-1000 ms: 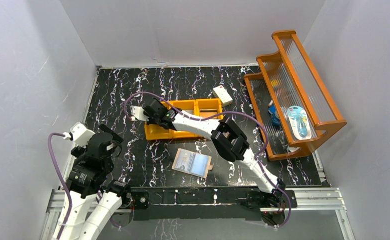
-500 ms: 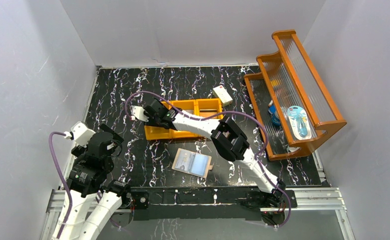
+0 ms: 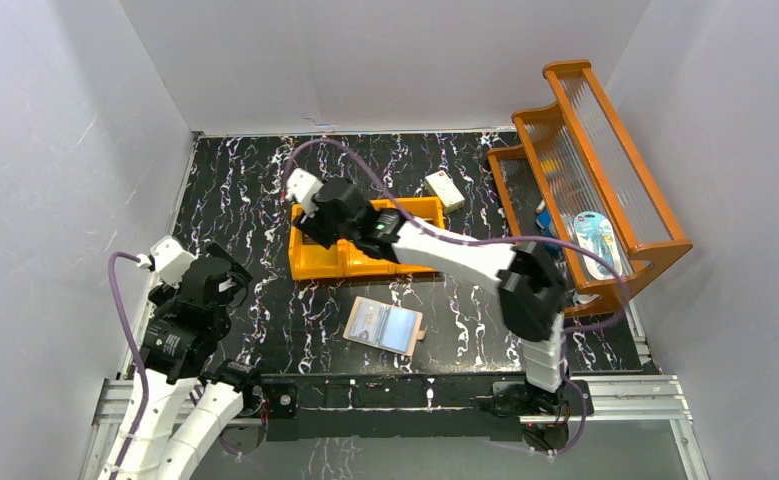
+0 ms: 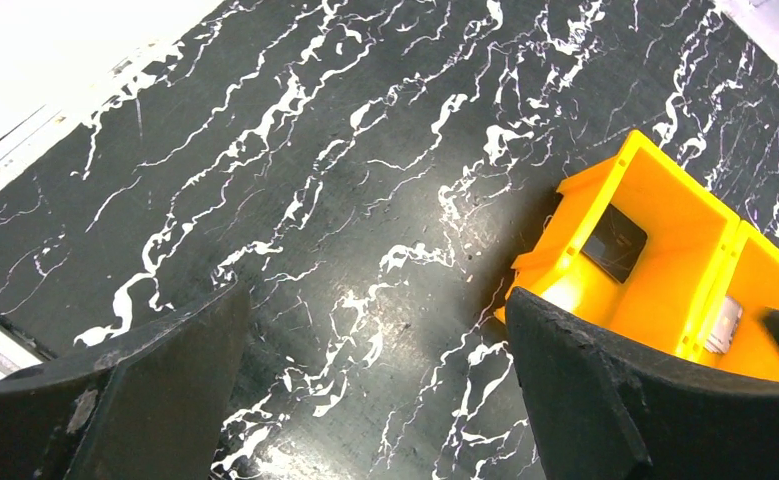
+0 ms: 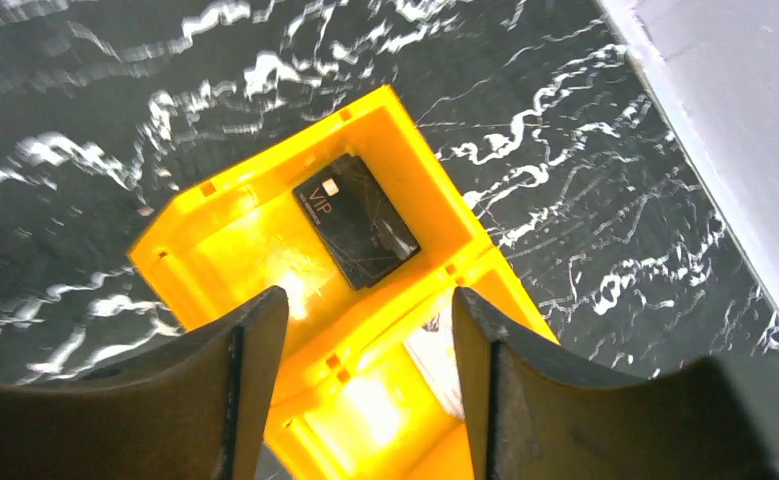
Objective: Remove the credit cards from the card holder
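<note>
The card holder [image 3: 383, 325] lies open on the dark marbled table near the front, pale blue inside facing up, tan tab at its right. A black credit card [image 5: 357, 220] [image 4: 614, 242] lies flat in the left end compartment of the orange bin [image 3: 417, 208]. A pale card [image 5: 433, 352] [image 4: 727, 325] sits in the compartment beside it. My right gripper [image 5: 370, 300] [image 3: 313, 228] hangs open above the bin with nothing between its fingers. My left gripper [image 4: 375, 295] [image 3: 227, 282] is wide open over bare table, left of the bin.
A white box [image 3: 445, 188] lies behind the bin. An orange tiered rack [image 3: 605, 150] holding blue packaged items stands at the right. White walls close in the left, back and right sides of the table.
The right gripper has opened and risen, swinging back and rightward over the bin's left end; the black card now lies free in the bin. The left arm shifted slightly.
</note>
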You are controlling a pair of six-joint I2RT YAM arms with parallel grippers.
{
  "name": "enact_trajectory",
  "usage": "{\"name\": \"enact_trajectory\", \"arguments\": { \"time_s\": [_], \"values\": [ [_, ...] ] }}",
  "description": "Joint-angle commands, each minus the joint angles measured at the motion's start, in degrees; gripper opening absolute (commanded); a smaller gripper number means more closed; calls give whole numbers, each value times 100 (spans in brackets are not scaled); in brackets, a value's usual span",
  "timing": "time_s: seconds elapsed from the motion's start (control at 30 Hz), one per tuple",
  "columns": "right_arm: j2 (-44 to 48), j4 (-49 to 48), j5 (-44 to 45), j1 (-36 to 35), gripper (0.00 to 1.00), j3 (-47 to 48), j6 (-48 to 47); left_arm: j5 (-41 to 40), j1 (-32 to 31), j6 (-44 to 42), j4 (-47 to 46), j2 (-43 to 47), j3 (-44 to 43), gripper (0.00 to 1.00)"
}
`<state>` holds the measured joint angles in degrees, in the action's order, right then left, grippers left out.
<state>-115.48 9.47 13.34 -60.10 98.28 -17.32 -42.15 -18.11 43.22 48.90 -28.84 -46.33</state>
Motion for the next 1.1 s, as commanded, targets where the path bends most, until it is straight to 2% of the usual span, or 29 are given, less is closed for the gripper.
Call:
{"name": "enact_trajectory", "arguments": {
  "time_s": [0.0, 0.27, 0.4, 0.67, 0.73, 0.8, 0.93, 1.07],
  "values": [
    [1456, -1102, 562, 3, 73, -1222, 1858, 211, 13, -274, -292, -229, 61, 98],
    [3307, -756, 494, -2, 74, -3485, 4878, 1121, 18, -914, -607, -1272, 40, 98],
    [4017, -516, 386, 2, 75, -4367, 5869, 1642, 17, -1192, -807, -1687, 22, 98],
    [5497, -743, 371, -1, 74, -6407, 8189, 2435, 18, -1526, -1184, -1808, 124, 98],
    [5745, -867, 318, 0, 73, -6766, 8601, 2751, 18, -1473, -1145, -1899, 7, 98],
    [5918, -928, 217, -1, 73, -6987, 8794, 3527, 18, -1436, -1093, -2093, -280, 98],
    [6054, -930, 252, 0, 74, -7236, 9073, 4553, 18, -1395, -1056, -2535, -767, 93],
    [6000, -1067, 197, -2, 74, -7220, 8989, 5731, -89, -1383, -1052, -2939, -842, 86]
  ]
}}
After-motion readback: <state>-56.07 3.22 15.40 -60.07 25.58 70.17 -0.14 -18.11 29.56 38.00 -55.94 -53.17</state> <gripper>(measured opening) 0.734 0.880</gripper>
